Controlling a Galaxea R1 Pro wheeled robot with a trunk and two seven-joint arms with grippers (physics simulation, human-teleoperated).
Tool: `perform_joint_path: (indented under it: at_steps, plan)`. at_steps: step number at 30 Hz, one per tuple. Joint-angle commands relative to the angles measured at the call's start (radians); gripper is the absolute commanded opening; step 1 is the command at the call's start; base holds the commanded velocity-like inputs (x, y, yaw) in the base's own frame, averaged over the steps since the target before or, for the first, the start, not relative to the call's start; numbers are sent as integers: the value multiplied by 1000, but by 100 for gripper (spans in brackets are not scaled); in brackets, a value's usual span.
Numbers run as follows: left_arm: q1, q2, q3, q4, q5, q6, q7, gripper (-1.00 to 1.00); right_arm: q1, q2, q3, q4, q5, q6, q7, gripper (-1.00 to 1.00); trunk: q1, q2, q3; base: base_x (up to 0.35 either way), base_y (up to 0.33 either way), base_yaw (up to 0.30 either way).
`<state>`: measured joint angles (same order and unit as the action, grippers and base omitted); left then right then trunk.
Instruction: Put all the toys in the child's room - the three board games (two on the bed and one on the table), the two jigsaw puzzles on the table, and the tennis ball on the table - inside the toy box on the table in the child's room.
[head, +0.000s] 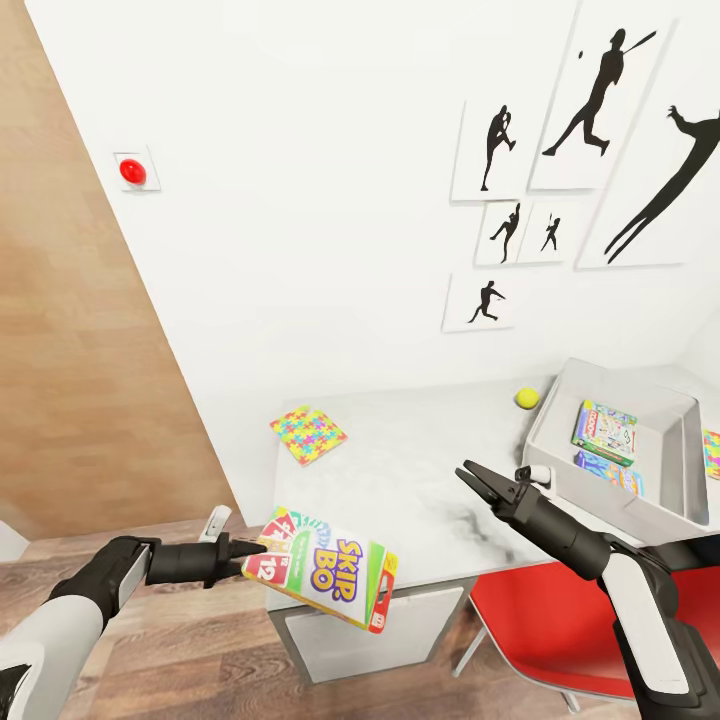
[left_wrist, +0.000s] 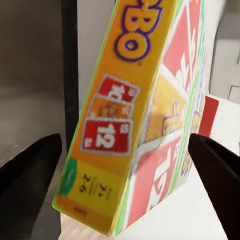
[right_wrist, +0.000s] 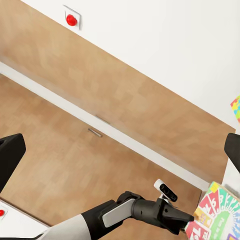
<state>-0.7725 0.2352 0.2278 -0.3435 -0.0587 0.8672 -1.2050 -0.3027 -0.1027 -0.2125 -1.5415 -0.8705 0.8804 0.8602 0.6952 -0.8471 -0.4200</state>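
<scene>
**Carrying the SKIP-BO box toward the bin**

Holding the SKIP-BO box by one end, the left claw was clamped tight on it. The box hung in the air just off the near edge of the table, tipped down a little. Its long side ran from the claw out toward the right, so the free end pointed at the table. In the left wrist view the box sat between the two dark fingers, edge on.

The right claw hovered over the table with its fingers spread apart and nothing in them. It was near the bin's closest wall. A red chair stood under that arm.

Farther back, one puzzle lay flat on the table's left part. The ball rested near the wall, just beside the bin. Two game boxes lay inside the bin, a green one and a blue one.

The bin lay to the right of the SKIP-BO box and farther away, across the table. The right arm was much nearer to the bin, but the left arm had the box. So I think the left arm needed to swing right over the table and let the box down flat inside.
</scene>
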Motion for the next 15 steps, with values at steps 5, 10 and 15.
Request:
perform_joint_path:
  at_steps: [5,10,15]
  plan:
    - [0,-2,5,0,-6,7,-4,-100,-1,0,-1,0,-1,5,2,100,0,-1,-1,0,0,0]
    - [2,-6,6,0,-6,6,-5,-100,0,0,-1,0,-1,5,2,100,0,-1,-1,0,0,0]
    - [2,-7,6,0,-5,6,-5,-100,0,0,-1,1,-1,5,2,100,0,-1,-1,0,0,0]
